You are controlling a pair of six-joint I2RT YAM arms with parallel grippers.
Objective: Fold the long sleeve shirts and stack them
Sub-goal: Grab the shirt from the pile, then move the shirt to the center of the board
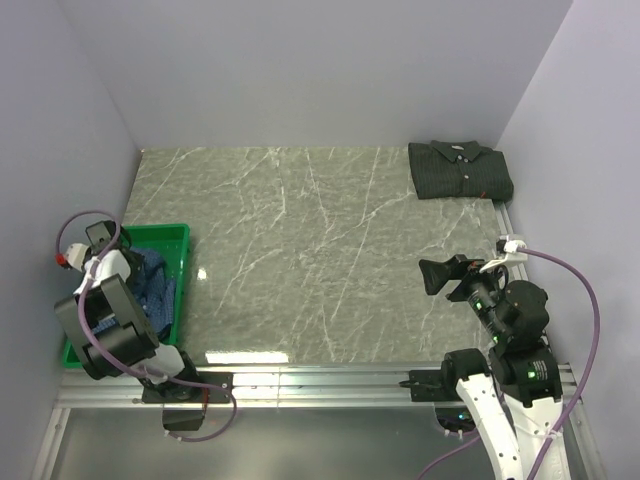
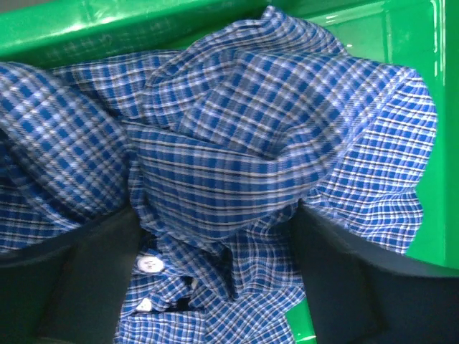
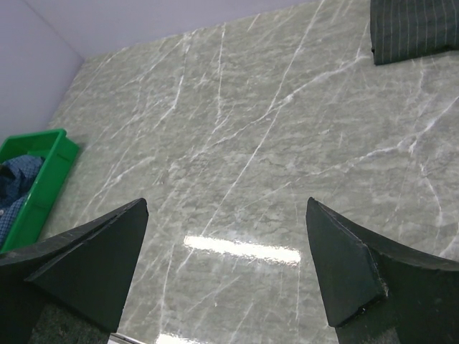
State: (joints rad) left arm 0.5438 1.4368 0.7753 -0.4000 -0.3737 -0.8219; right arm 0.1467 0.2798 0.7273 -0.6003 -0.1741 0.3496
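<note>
**Left gripper (image 2: 215, 215) set over the blue checked shirt (image 2: 237, 143) in the green tray (image 2: 409, 36).**
The shirt lay crumpled directly beneath the left gripper, with a raised fold between its fingers and no clear long axis. The jaws stood wide, not pinching it. The right gripper (image 3: 226, 215) hung spread above the table (image 1: 300, 230), well apart. The dark shirt (image 1: 460, 170) lay folded at the far right corner, nearer the right arm.

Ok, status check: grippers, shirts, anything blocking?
Left gripper open, astride the bunched blue shirt in the green tray. Right gripper open, empty, over the table. Dark shirt folded at far right corner. Nothing in the way.
</note>
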